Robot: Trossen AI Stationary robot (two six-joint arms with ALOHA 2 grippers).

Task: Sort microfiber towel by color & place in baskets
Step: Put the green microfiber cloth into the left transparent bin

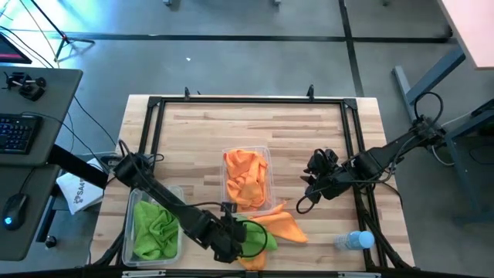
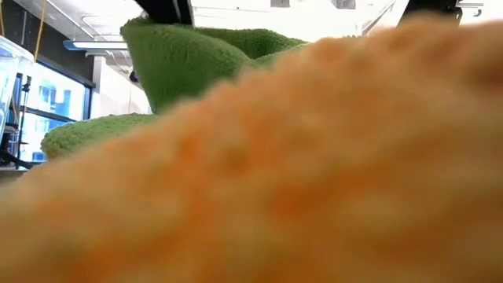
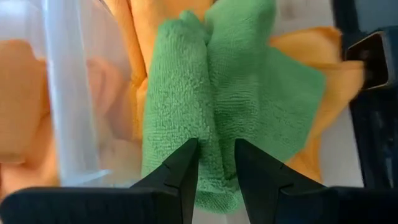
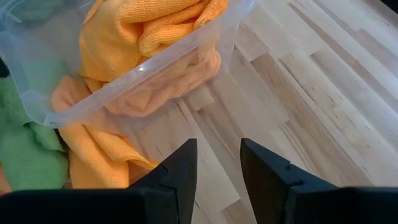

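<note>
— What is the left tool [image 3: 216,171] reaching for?
— A fuzzy bright green microfiber towel [image 3: 217,93], fingers still part open, lying over orange cloths [image 1: 282,225] on the wooden surface [image 1: 309,139].
— And the clear plastic baskets?
— One [image 1: 266,158] is holding orange, the other [image 1: 179,239] green — the right tool [image 4: 216,165] is hovering apart.

Premises: a robotics lab or test workshop. A butcher-block counter [image 1: 255,127] carries a black metal frame [image 1: 251,101] on a bare concrete floor [image 1: 231,46]. At nine o'clock, a desk with keyboard [image 1: 17,131] and mouse [image 1: 14,208]; cables trail nearby.
</note>
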